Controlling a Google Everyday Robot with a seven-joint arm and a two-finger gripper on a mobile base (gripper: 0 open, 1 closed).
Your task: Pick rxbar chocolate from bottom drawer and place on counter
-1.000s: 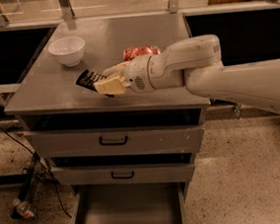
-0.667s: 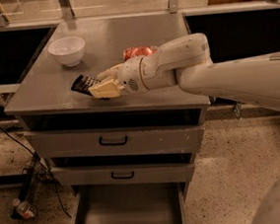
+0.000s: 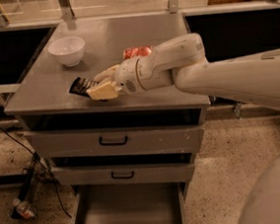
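- The gripper (image 3: 97, 84) is being carried low over the front-left part of the bench (image 3: 39, 91), at the end of an arm that is reaching in from the right.
- The rxbar chocolate (image 3: 79, 85) is being pinched between the gripper's two fingers, which are closed on one end of it. The rest of the black wrapper is showing beyond the fingertips.
- The bar is therefore lying to the left of the gripper, with its free end pointing toward the left edge of the bench. Its long axis seems to be running roughly in line with the gripper, though part of it is being hidden by the fingers.
- The bar is being kept flat, at or just above the bench surface. Whether it is touching cannot be told.
- A white bowl (image 3: 67, 50) is standing well apart, toward the back-left, and a red drink can (image 3: 136, 51) is lying behind the wrist.
- The bottom drawer (image 3: 125, 214) is standing pulled out below.
- The placing step is judged to be nearly done: a slight lowering, a release, and a withdrawal to the right are being called for.
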